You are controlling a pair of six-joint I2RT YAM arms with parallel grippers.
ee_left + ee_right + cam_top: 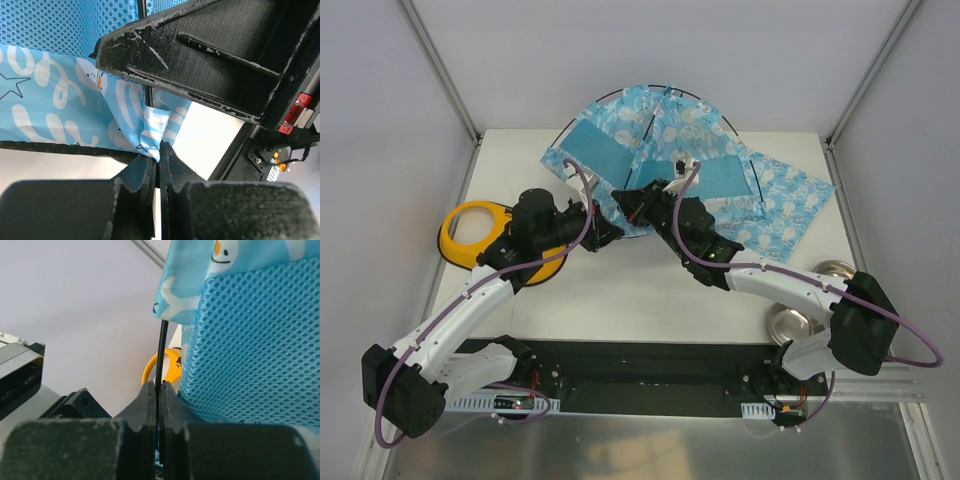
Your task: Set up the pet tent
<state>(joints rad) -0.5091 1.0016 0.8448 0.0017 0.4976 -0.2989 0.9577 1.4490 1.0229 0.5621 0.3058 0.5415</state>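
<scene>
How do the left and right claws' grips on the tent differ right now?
The left claw pinches a bunched fold of printed fabric at the hem of the pet tent; the right claw clamps a bare black pole. Cloth spreads from the left claw's tips; above the right claw's, the pole runs exposed into the fabric. Both are shut.

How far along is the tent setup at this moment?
Done: the pet tent already arches up on its poles at the table's far side. In hand: the left gripper pinches a fabric corner at the hem, and the right gripper is shut on a thin black pole. Left: probably seating that pole end; the near side sags low.
</scene>
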